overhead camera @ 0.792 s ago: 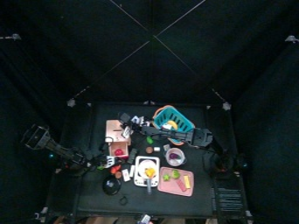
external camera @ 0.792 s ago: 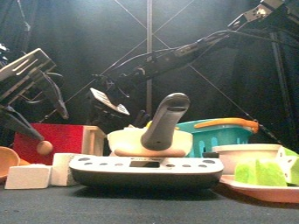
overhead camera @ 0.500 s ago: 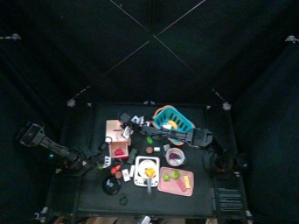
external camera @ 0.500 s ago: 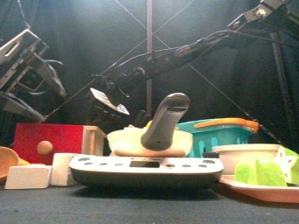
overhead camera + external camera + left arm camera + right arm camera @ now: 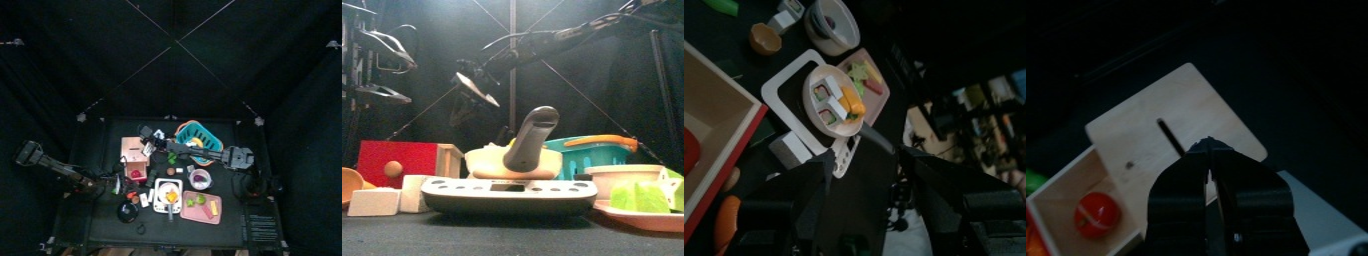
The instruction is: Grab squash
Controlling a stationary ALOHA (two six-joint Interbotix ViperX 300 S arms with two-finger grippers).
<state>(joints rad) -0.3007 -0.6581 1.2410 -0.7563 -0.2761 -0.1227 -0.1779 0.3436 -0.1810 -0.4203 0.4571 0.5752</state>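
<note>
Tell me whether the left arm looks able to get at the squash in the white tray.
Probably yes. The squash lies uncovered on top in the white tray, with nothing over it. The left arm is raised at the table's left, and the right arm reaches elsewhere, toward the far side.

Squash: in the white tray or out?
In. The left wrist view shows the squash lying in the white tray, nothing gripping it.

Right pincer [image 5: 1211,190] closed, left open

Small black table [image 5: 100,190], white tray [image 5: 167,195], pink board [image 5: 202,209] (green pieces), teal basket [image 5: 201,135]
</note>
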